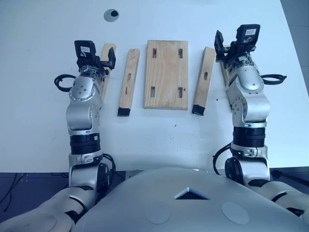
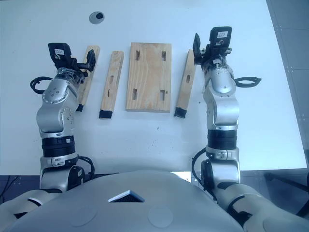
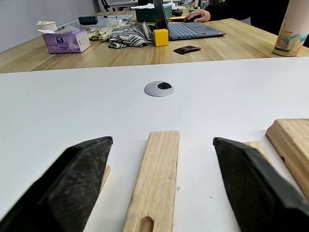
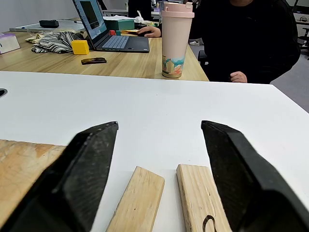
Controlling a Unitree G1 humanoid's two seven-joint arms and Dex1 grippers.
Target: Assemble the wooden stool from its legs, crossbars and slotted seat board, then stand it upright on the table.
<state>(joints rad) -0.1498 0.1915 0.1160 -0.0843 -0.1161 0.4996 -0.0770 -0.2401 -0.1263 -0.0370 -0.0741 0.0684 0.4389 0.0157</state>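
Note:
The slotted seat board (image 1: 166, 75) lies flat in the middle of the white table (image 1: 43, 125). Two wooden legs with black feet flank it, one on the left (image 1: 129, 81) and one on the right (image 1: 203, 79). Farther out, a third leg (image 1: 107, 65) lies under my left gripper (image 1: 98, 55), which is open and straddles it (image 3: 154, 183). My right gripper (image 1: 234, 43) is also open, over the far ends of the right leg (image 4: 137, 198) and the outermost leg (image 4: 200, 195). Neither gripper holds anything.
A round cable grommet (image 1: 111, 15) sits in the tabletop beyond the parts. Behind the white table stands a wooden desk (image 3: 227, 38) with a laptop (image 3: 186, 26), a tall cup (image 4: 176, 38) and a tissue box (image 3: 65, 41). The table's right edge (image 1: 295, 53) is close to my right arm.

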